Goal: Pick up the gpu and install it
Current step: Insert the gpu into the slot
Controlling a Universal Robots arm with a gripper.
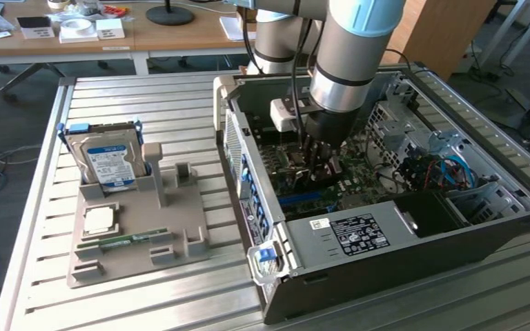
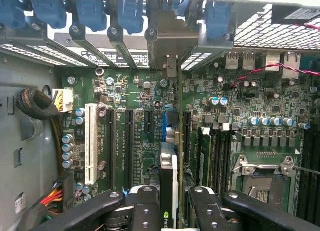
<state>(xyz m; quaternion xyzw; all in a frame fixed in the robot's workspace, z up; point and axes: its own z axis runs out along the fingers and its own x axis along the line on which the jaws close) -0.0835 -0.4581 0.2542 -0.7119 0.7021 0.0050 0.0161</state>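
Note:
My gripper (image 1: 324, 164) reaches down into the open computer case (image 1: 246, 172), just above the motherboard (image 2: 125, 86). It is shut on the gpu (image 2: 169, 173), a thin dark card seen edge-on between the two black fingers (image 2: 145, 206). The card stands upright along an expansion slot in the middle of the board. Its metal bracket (image 2: 172, 38) reaches the rear slot openings under the blue latches (image 2: 130, 13). In the exterior view the arm hides most of the card; whether it touches the slot I cannot tell.
On the exterior view's left a grey holder (image 1: 136, 241) carries a hard drive (image 1: 108, 162), a processor (image 1: 99, 219) and a green memory stick (image 1: 122, 241). Inside the case are the power supply (image 1: 357, 231), cables (image 1: 440, 172), memory modules (image 2: 210, 156) and a processor socket (image 2: 262, 178).

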